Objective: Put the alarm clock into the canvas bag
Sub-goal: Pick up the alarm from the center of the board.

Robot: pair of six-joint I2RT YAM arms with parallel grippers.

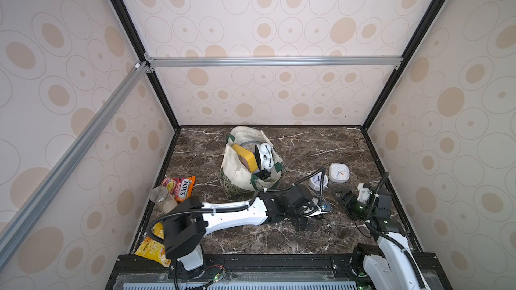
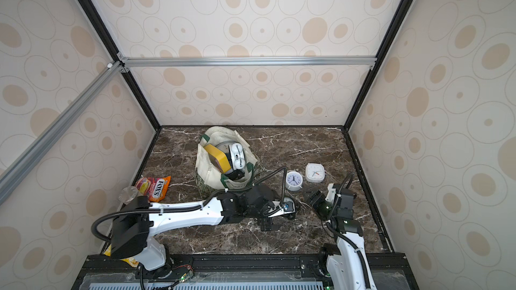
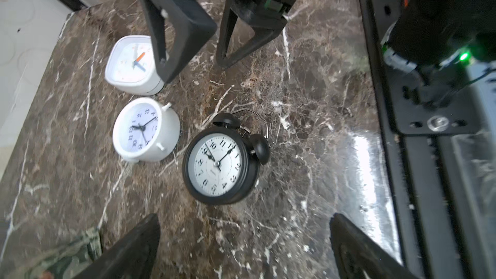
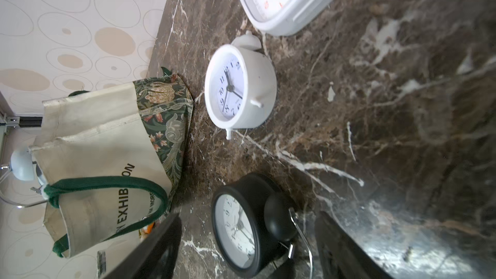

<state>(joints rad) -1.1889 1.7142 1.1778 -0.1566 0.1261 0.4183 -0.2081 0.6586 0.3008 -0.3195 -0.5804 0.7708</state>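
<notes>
Black twin-bell alarm clock [image 3: 220, 167] stands right of the bench's middle, outside the canvas bag [image 1: 237, 170]. Left gripper [image 3: 244, 218], spread wide and empty, hangs near it; right gripper [image 3: 194, 71], open and empty, we judge aimed to grasp.

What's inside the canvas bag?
In the canvas bag: a yellow boxy thing, a white bell clock and something black. Whatever lies beneath is covered.
</notes>
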